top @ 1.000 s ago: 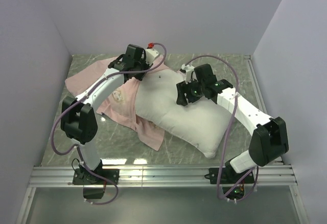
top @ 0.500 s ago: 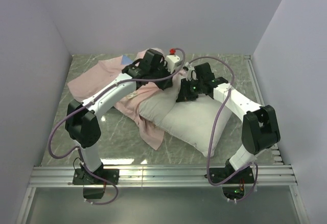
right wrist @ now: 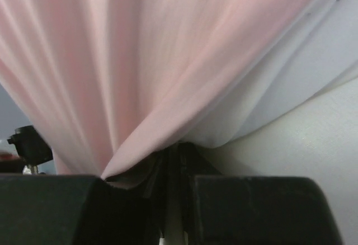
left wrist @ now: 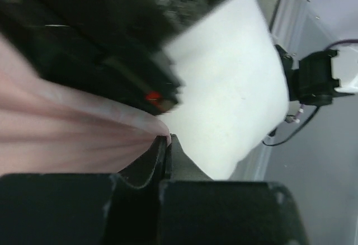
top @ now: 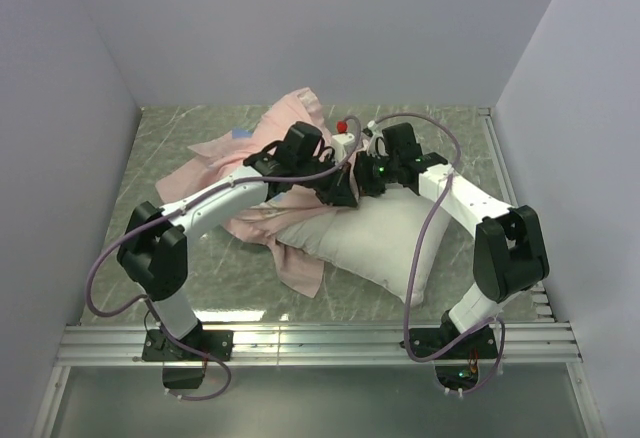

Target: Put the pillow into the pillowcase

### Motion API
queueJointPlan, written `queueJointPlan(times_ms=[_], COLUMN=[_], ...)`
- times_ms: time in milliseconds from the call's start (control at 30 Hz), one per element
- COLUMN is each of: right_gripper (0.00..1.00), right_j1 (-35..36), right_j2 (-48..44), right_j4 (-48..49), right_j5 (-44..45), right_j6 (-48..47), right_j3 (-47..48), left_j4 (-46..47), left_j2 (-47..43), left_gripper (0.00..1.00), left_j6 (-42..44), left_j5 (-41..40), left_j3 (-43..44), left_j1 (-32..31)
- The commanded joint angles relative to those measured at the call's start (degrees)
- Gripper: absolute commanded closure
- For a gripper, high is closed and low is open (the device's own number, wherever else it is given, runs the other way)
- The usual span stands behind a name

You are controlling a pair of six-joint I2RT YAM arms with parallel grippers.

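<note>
The white pillow (top: 375, 238) lies slantwise on the table, right of centre. The pink pillowcase (top: 292, 118) is bunched up over the pillow's far left end, and more of it trails left and down to a flap in front. My left gripper (top: 340, 190) and right gripper (top: 368, 180) meet at that end, nearly touching. In the left wrist view the left gripper (left wrist: 168, 141) is shut on a pinch of the pillowcase (left wrist: 72, 139), with the pillow (left wrist: 229, 88) behind it. My right gripper (right wrist: 174, 151) is shut on a gathered fold of the pillowcase (right wrist: 128, 60), the pillow (right wrist: 319, 144) beside it.
Plain walls close in the marble table (top: 190, 258) on the left, back and right. An aluminium rail (top: 320, 338) with both arm bases runs along the near edge, and another rail (top: 495, 158) follows the right side. Cables loop off both arms.
Both grippers have shut on the pillowcase. The left arm swung right to meet the right gripper, and the pink cloth is now gathered and raised over the pillow's far end.
</note>
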Motion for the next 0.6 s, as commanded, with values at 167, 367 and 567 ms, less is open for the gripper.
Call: queueJointPlan(times_ms=[167,367,567], right_gripper=[1.0,0.54,0.11], right_j1=[0.8,0.8,0.8], right_j2=[-0.4,-7.8,-14.6], right_j4=[10.5,1.7,-6.0], right_j5=[0.6,2.1,4.3], right_j6=[3.8,-4.9,-12.7], right_j3=[0.2,1.8,3.9], left_j4=[-2.3,-10.2,-12.9], left_j2=[-1.8,-8.1,-21.5], left_gripper=[1.0,0.64,0.3], left_j6=[3.5,14.1,13.9], left_j5=[10.2,8.7,6.4], left_j3=[0.4,1.5,-2.6], left_j1=[-3.8,9.3,19.1])
